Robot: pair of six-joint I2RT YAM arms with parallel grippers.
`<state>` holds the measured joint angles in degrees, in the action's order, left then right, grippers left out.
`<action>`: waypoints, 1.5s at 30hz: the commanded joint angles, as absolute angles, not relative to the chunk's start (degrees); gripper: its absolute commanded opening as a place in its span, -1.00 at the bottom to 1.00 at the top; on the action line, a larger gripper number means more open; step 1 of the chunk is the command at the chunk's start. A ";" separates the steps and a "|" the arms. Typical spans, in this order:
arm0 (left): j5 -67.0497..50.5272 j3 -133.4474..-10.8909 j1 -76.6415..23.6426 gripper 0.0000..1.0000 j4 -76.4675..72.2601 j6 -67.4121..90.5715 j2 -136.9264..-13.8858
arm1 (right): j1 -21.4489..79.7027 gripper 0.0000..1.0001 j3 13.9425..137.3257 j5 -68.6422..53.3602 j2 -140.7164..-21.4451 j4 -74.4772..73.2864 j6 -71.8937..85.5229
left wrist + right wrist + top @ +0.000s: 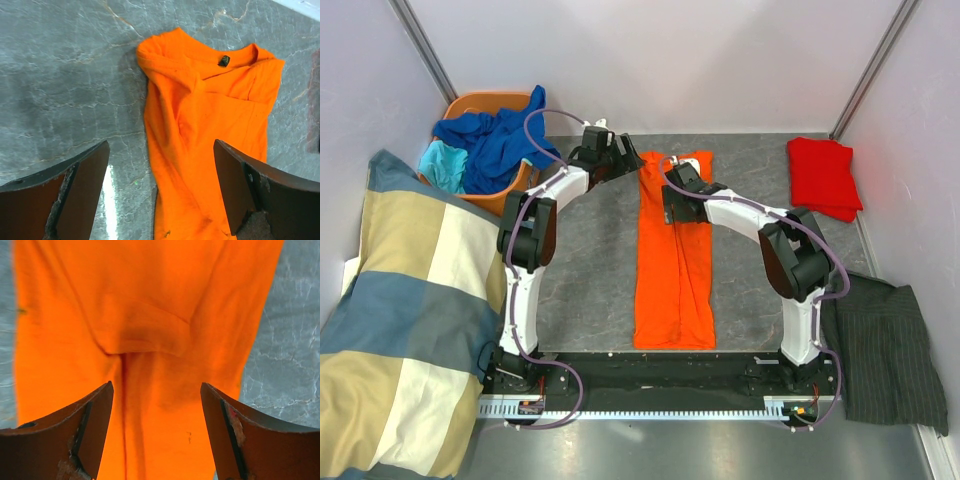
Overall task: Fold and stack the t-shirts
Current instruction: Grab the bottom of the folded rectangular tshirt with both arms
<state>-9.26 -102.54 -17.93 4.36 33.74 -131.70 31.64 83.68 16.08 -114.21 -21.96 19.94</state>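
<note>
Centrally, on the grey surface (590,290), the orange t-shirt (675,280) is laid flat as a long strip, collar far. Red t-shirt (823,175): folded, far right corner. Left jaws: held apart above the collar end's left edge, nothing gripped. Right jaws: held apart directly over the orange cloth, nothing gripped.

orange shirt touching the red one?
Apart. Top view: the orange shirt lies mid-table, the red shirt sits folded at the far right, with bare table between them.
</note>
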 commanded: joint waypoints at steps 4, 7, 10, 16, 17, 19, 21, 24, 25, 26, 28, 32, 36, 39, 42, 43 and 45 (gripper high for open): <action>-11.34 -102.57 -16.61 0.84 1.76 33.05 -131.57 | 32.69 0.58 82.09 19.16 -116.37 -21.09 22.41; -11.78 -102.66 -16.26 0.84 1.76 33.05 -131.84 | 33.22 0.58 82.26 19.07 -116.28 -21.01 22.59; -12.13 -102.48 -16.08 0.84 1.58 33.22 -132.10 | 33.84 0.58 82.35 19.25 -115.84 -21.44 22.94; -12.83 -101.95 -15.73 0.85 1.32 33.57 -132.10 | 34.80 0.58 81.74 19.60 -112.42 -23.11 23.91; -12.83 -101.87 -15.73 0.84 1.14 33.75 -132.10 | 34.80 0.58 81.39 19.43 -111.72 -23.20 23.91; -13.10 -101.95 -15.82 0.83 0.97 33.92 -132.27 | 35.16 0.58 81.39 19.07 -111.27 -23.46 24.08; -13.45 -101.78 -15.73 0.83 0.88 34.19 -132.28 | 35.51 0.58 81.39 18.90 -110.74 -23.73 24.17; -13.62 -101.87 -15.73 0.82 0.79 34.45 -132.45 | 36.03 0.58 81.65 18.63 -110.39 -23.99 24.43; -13.62 -101.78 -15.73 0.82 0.88 34.45 -132.45 | 36.04 0.58 81.65 18.72 -110.48 -23.99 24.35; -13.62 -101.78 -15.73 0.82 0.79 34.37 -132.45 | 35.95 0.58 81.65 18.63 -110.65 -23.99 24.43; -13.62 -101.86 -15.73 0.82 0.79 34.37 -132.63 | 36.12 0.58 81.65 18.02 -111.61 -23.99 24.35; -13.54 -101.78 -15.56 0.82 0.79 34.45 -132.54 | 36.30 0.58 80.69 17.23 -113.81 -23.03 24.70; -13.71 -102.13 -15.21 0.82 0.79 34.37 -133.06 | 36.56 0.58 79.28 17.40 -115.84 -22.32 24.87; -14.06 -103.18 -14.94 0.82 1.05 34.45 -133.51 | 36.65 0.58 77.96 18.19 -116.80 -22.24 25.22; -14.33 -104.50 -15.03 0.82 1.49 34.45 -134.12 | 36.83 0.58 76.38 18.02 -117.33 -21.80 25.49; -14.50 -104.94 -15.03 0.82 1.58 34.45 -134.56 | 36.83 0.58 75.59 17.76 -117.51 -21.45 25.49; -14.94 -106.34 -14.94 0.81 2.11 34.19 -134.91 | 37.00 0.58 74.71 17.58 -117.77 -21.18 25.58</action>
<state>-12.73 -102.39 -15.29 2.87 33.80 -133.58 36.40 78.06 17.85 -115.57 -20.51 25.26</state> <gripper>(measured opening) 0.912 0.790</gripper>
